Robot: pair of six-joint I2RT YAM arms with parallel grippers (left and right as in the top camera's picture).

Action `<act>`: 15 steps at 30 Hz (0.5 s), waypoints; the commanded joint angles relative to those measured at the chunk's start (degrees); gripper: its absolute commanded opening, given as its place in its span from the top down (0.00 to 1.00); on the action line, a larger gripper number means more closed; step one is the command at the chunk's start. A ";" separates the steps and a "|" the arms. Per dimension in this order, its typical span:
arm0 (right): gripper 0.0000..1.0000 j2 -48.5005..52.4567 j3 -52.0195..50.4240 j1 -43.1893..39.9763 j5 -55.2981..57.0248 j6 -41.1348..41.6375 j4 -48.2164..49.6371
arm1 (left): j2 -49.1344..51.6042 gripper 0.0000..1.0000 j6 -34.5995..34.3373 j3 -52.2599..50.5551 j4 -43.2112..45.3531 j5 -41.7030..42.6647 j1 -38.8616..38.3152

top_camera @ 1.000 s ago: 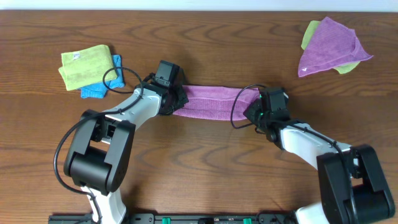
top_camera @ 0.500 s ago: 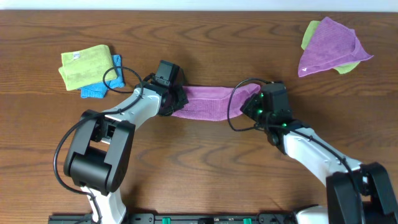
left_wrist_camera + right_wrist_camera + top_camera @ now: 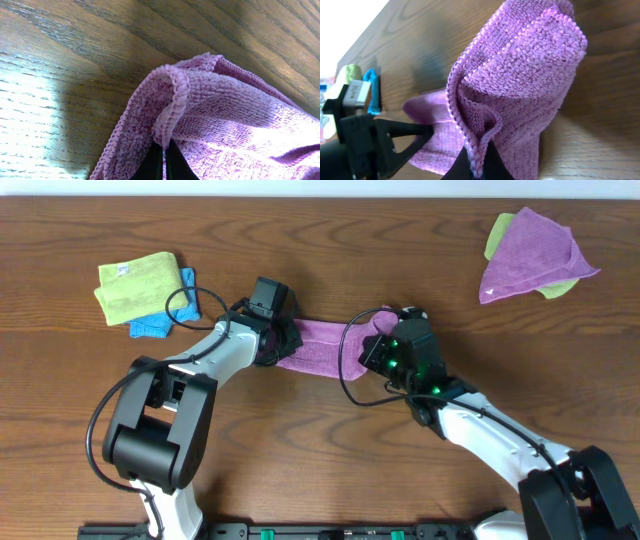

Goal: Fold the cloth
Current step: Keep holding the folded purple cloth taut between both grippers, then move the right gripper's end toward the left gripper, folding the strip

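Observation:
The cloth [image 3: 325, 345], a pinkish-purple towel, lies as a short folded band across the table's middle, stretched between both grippers. At the band's left end, my left gripper [image 3: 285, 340] is shut on the cloth; the left wrist view shows a hemmed fold of the cloth [image 3: 225, 110] pinched between the dark fingertips of this gripper [image 3: 163, 155]. My right gripper [image 3: 378, 345] is shut on the right end, lifted off the table. In the right wrist view the cloth [image 3: 525, 75] hangs doubled from the right gripper [image 3: 477, 165], hem pinched between its tips.
A yellow-green towel [image 3: 137, 285] lies on a blue cloth [image 3: 155, 325] at the back left. A duller violet towel [image 3: 530, 255] sits over another yellow-green one [image 3: 497, 235] at the back right. The left arm [image 3: 365, 140] shows close by in the right wrist view.
My right gripper has travelled left toward the left gripper, carrying its end of the cloth, so the visible band has shortened. The left arm has stayed put.

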 commanded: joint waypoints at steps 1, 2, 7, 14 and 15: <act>0.99 -0.76 -0.17 1.27 -0.04 0.00 0.66 | 1.92 0.94 1.01 -1.53 -0.81 0.42 -0.20; 0.99 -0.76 -0.17 1.55 -0.04 0.00 0.87 | 1.92 0.94 1.01 -1.53 -0.72 0.42 -0.20; 0.99 -0.76 0.02 3.06 -0.02 -0.02 1.73 | 1.92 0.94 1.07 -1.51 0.04 1.66 -0.17; 0.99 -0.52 2.14 4.68 1.01 -1.36 0.59 | 0.72 0.94 3.23 -0.20 -0.63 3.34 -0.17; 0.99 -0.35 2.54 4.68 0.98 -1.40 0.22 | 0.35 0.94 3.89 0.09 -0.81 3.34 -0.17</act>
